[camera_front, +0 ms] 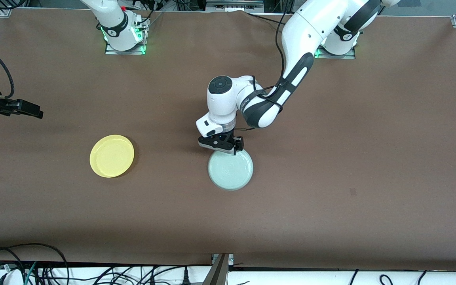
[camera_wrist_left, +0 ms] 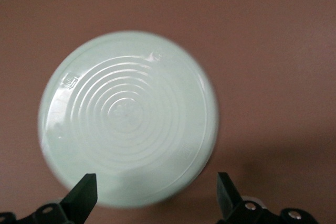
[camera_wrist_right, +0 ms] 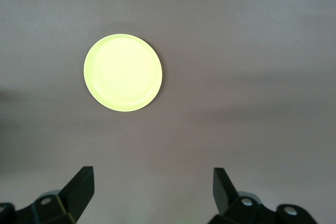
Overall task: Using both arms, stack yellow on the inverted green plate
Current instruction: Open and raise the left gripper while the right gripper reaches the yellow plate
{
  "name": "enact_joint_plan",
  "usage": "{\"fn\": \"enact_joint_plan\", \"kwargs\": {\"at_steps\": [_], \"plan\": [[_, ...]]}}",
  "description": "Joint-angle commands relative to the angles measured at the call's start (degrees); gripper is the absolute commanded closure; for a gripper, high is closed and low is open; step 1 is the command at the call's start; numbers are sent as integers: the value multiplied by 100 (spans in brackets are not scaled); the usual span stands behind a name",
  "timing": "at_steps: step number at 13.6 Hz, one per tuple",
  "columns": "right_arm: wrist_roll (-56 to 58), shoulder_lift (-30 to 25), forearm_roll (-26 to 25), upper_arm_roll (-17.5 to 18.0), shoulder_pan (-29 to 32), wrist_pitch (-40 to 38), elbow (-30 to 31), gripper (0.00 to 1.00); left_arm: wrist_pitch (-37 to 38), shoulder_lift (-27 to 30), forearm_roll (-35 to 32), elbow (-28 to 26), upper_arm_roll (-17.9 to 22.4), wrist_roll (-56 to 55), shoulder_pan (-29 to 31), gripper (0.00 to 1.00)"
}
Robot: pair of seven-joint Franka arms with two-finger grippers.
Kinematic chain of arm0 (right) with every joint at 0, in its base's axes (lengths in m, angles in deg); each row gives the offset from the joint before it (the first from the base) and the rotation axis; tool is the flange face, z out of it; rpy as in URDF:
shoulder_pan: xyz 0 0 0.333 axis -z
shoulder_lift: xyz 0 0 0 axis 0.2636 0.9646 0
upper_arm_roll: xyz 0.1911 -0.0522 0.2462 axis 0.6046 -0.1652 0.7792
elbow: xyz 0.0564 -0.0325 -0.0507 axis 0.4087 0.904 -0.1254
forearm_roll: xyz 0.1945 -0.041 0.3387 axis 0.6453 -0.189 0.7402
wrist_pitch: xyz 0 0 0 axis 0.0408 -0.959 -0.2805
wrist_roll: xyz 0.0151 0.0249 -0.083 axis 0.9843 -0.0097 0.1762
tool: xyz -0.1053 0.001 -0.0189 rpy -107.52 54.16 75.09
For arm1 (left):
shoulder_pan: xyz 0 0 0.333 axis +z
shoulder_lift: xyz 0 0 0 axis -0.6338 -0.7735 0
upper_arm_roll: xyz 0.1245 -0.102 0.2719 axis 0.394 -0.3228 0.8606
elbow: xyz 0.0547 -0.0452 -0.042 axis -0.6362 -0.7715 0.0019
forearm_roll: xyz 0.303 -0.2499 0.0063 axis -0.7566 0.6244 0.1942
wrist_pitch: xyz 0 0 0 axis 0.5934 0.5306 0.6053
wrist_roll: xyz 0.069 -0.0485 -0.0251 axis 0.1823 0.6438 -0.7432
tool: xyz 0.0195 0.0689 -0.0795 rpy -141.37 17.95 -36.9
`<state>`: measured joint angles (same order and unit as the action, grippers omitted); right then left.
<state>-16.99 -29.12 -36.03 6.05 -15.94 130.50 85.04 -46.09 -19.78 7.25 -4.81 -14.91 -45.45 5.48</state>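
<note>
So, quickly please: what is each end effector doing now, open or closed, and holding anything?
Left end effector: open, empty, over the green plate.
Right end effector: open, empty, waiting.

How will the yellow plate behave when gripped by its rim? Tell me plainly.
The yellow plate looks like thin moulded plastic, so probably light and stiff. Its glossy low rim may slip between fingers. Lying flat and upright on the table, it will likely slide, not roll, if nudged.

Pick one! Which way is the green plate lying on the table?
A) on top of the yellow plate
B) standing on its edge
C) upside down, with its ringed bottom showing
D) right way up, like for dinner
C: the green plate lies flat on the table with the concentric rings of its underside facing up, apart from the yellow plate.
</note>
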Motion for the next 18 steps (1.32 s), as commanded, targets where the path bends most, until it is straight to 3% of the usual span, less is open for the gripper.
{"fn": "enact_joint_plan", "kwargs": {"at_steps": [1,4,7,11,14,16,18], "plan": [[48,-38,-8,23,13,-79,-13,0,414,381,-164,-231,-43,529,71,0],[-14,93,-78,23,-13,-62,-22,0,406,512,-112,-231,-43,590,281,0],[-5,400,-26,14,48,87,-22,0,597,1144,89,-345,-52,599,816,0],[-49,1059,36,14,57,1044,5,0,1160,2023,1115,-336,18,608,1782,0],[-40,1727,351,14,118,1755,84,0,1993,2647,2196,-336,114,634,2443,0],[30,2044,702,23,127,2352,398,3,2373,2894,2409,-336,290,1656,2803,0],[187,2045,757,23,127,3535,1275,7,2636,3079,2716,-336,631,2897,3155,0]]}}
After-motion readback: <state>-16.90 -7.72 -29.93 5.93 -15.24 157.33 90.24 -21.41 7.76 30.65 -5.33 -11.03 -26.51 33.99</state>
